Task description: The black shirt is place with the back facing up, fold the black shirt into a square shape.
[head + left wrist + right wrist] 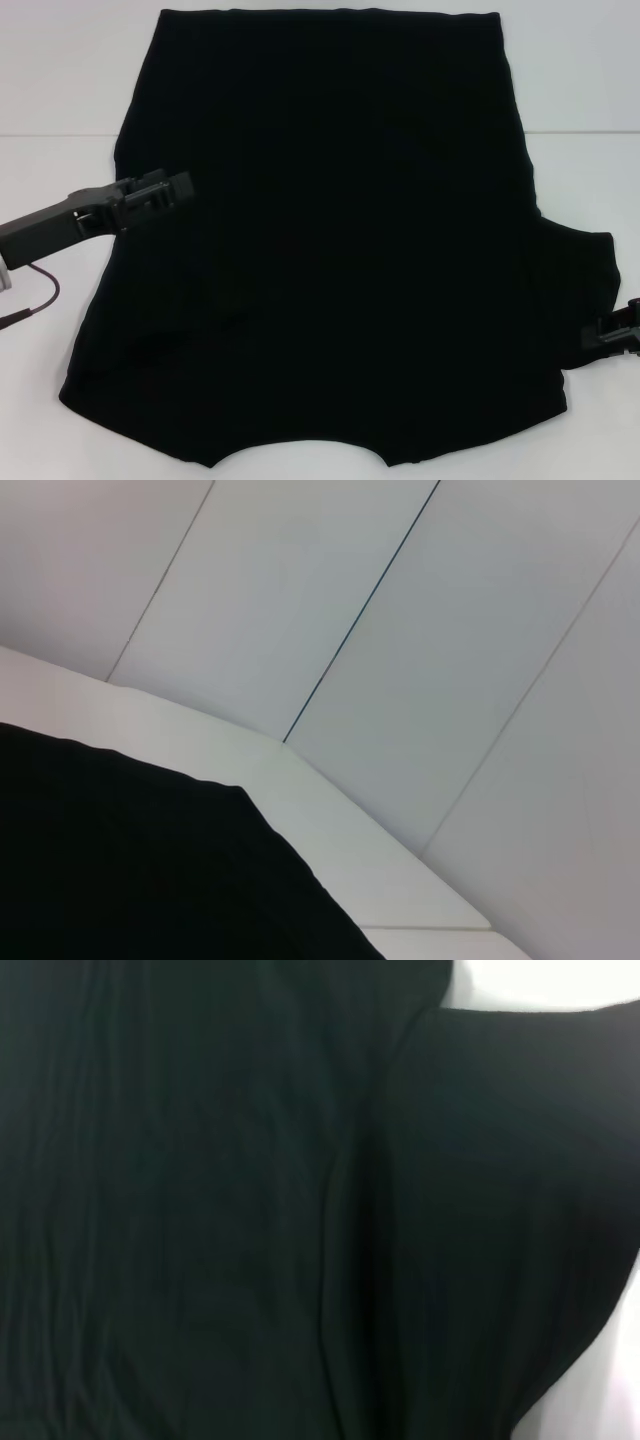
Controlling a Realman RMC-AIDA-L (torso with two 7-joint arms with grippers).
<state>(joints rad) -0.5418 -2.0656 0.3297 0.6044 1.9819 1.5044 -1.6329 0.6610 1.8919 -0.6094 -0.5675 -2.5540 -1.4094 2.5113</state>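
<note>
The black shirt point(330, 250) lies spread flat on the white table point(60, 80), plain side up, with its curved neck opening at the near edge and its straight hem at the far edge. One short sleeve point(580, 270) sticks out on the right; no sleeve shows on the left side. My left gripper point(170, 190) hovers over the shirt's left edge, about halfway along it. Only part of my right gripper point(615, 330) shows, at the right sleeve's near edge. A corner of the shirt point(120, 860) shows in the left wrist view. Shirt cloth point(200, 1210) and the sleeve point(500, 1210) fill the right wrist view.
A thin dark cable point(40, 300) hangs under the left arm at the left edge. A pale panelled wall point(400, 630) rises behind the table's far edge point(300, 780).
</note>
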